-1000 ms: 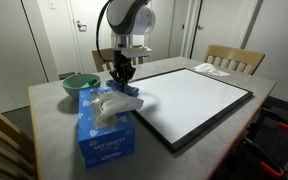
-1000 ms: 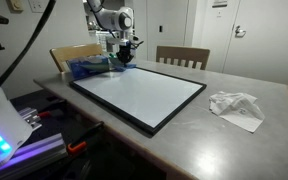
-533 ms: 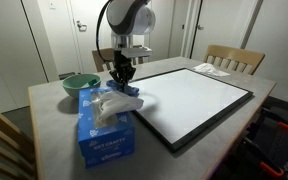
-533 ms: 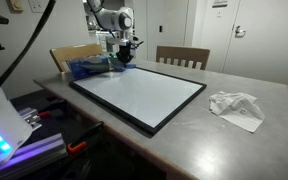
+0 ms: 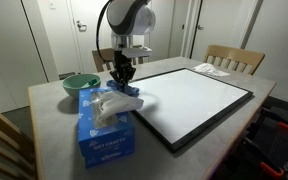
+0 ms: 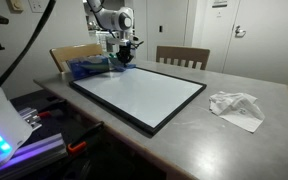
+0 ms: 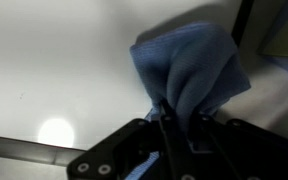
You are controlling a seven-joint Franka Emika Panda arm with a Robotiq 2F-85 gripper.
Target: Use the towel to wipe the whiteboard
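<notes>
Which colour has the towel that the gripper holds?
Plain blue. The wrist view shows the towel best, pinched in the gripper.

towel [image 7: 189, 75]: blue, bunched, held over corner | whiteboard [image 5: 199, 98]: black-framed, lying flat

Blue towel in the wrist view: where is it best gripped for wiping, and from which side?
Grip the blue towel at its gathered top, coming from above, as the hand does now: the folds converge in its grip, leaving the loose bulk hanging toward the whiteboard as a pad.
</notes>
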